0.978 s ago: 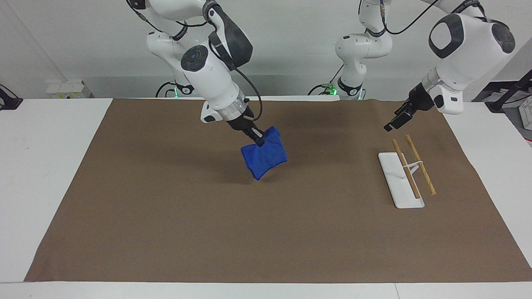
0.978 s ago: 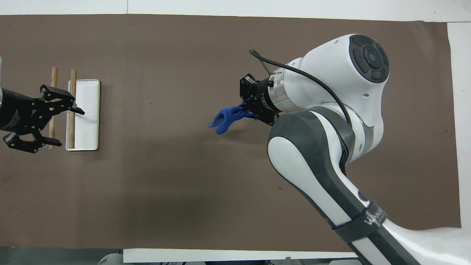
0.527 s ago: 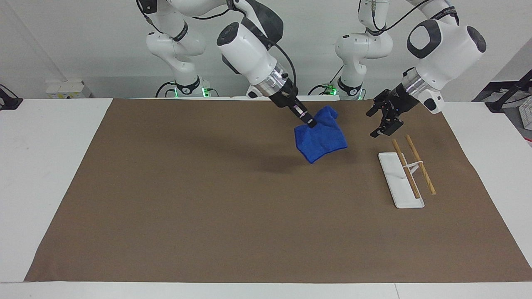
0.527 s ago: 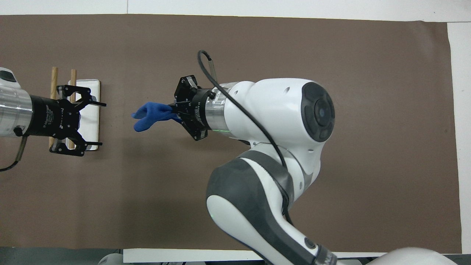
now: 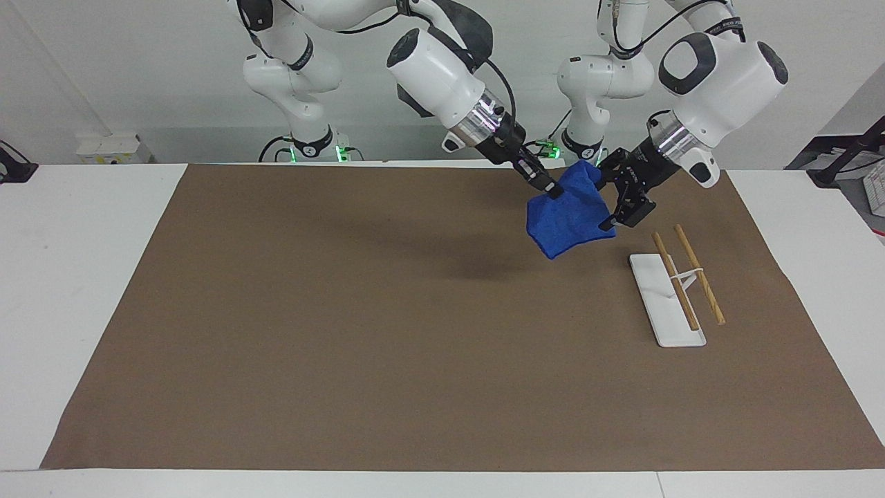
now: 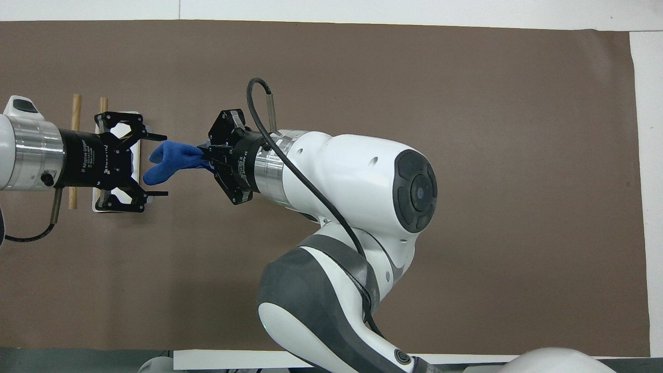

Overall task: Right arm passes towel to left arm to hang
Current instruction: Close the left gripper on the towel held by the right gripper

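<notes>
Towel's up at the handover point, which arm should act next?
Left. The left gripper is open with the towel edge between its fingers, ready to close. The right gripper is shut on the towel and must only hold.

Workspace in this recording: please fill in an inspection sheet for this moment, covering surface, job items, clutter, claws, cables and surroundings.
Surface: brown mat on a white table.
Job's things: blue towel in the air, pinched at its upper edge; white rack with two wooden rods stands at the left arm's end.
Clutter: nothing seen.
Claws: right claw shut on the towel; left claw open, its fingers on either side of the towel's free edge, not closed on it.
Cables: black cable loops along the right arm's wrist; more cables run at both arm bases.
Surroundings: plain white wall; green lights at the bases.
</notes>
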{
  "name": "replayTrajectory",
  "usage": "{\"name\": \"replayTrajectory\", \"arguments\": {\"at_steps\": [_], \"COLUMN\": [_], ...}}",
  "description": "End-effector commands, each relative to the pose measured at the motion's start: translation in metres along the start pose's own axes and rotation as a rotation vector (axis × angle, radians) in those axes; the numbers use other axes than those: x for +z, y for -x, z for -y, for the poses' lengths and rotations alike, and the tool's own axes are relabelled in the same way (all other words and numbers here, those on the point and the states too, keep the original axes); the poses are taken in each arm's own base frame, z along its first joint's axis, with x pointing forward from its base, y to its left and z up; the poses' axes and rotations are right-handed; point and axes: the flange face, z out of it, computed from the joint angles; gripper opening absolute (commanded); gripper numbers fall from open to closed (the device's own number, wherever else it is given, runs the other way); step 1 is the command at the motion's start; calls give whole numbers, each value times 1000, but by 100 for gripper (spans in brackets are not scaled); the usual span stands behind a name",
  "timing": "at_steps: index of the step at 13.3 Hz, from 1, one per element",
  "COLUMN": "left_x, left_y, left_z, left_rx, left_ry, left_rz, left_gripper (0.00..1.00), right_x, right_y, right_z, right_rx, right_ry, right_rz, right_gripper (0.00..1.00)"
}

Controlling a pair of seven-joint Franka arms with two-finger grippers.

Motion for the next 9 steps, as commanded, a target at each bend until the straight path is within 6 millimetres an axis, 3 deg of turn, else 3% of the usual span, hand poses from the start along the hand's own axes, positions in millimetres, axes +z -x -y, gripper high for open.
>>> {"name": "replayTrajectory", "arguments": {"at_steps": [1,2,4,7,9], "left_x": [0,5,7,7,7], "left_y": [7,14,12,7,5], "left_z": [3,7,8,7,5], "left_rx": [-22,-11,-23,-31,-28], "left_ry": [21,7,4,8,12], "left_rz": [19,20,19,17,15], "left_gripper": [100,99,82,30,10], "right_x": [2,1,1,1,1], "right_y": [3,4,3,4,3], "right_z": [4,4,4,4,4], "right_rx": [17,16,16,16,14], "right_ry": [-2,-3,-2,-3,-2], "right_rz": [21,22,21,22,21], "right_gripper": [0,0,0,0,0]}}
